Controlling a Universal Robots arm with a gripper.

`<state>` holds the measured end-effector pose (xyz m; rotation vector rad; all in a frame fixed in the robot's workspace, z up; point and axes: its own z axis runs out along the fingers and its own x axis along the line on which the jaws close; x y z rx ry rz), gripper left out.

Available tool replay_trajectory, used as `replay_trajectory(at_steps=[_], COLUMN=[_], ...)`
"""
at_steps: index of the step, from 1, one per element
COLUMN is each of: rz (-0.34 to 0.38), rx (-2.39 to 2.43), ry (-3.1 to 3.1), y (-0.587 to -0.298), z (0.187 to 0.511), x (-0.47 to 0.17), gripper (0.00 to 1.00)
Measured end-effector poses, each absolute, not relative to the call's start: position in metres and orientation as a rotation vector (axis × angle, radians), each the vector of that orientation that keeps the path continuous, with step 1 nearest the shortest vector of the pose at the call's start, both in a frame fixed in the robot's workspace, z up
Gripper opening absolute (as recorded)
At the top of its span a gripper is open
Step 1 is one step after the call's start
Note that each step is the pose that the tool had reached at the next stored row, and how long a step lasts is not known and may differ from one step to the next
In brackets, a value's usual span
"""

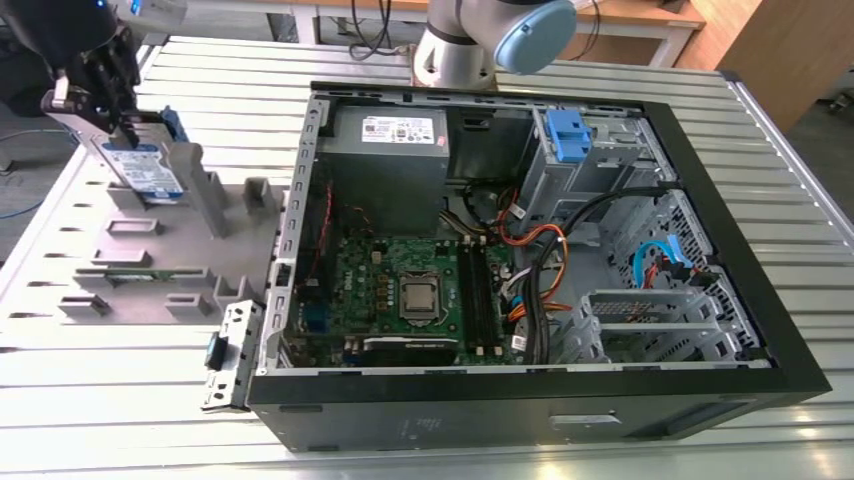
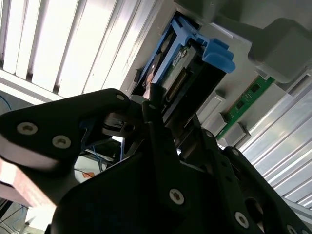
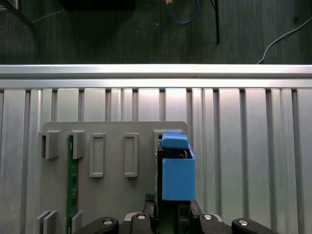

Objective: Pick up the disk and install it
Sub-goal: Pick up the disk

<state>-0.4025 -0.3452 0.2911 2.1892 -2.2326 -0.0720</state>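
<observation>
The disk is a silver drive with a white-and-blue label in a blue carrier. It stands on edge over the grey fixture plate at the exterior view's left. My gripper comes down on its top edge and is shut on it. In the first wrist view the disk shows its blue carrier end, rising from between my black fingers. In the second wrist view the disk runs away from the gripper. I cannot tell whether its lower edge still rests in the fixture slot.
An open black computer case lies at the exterior view's right, with motherboard, grey power supply and a blue drive-bay latch. A green memory stick lies on the fixture plate. The arm's base stands behind the case.
</observation>
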Motion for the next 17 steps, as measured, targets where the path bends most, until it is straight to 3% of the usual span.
replay_trajectory(at_steps=[17], rz=[-0.061], rx=[2.185], ry=[-2.228], y=[-0.3456], z=[0.2907], x=[-0.4025], gripper=[0.35])
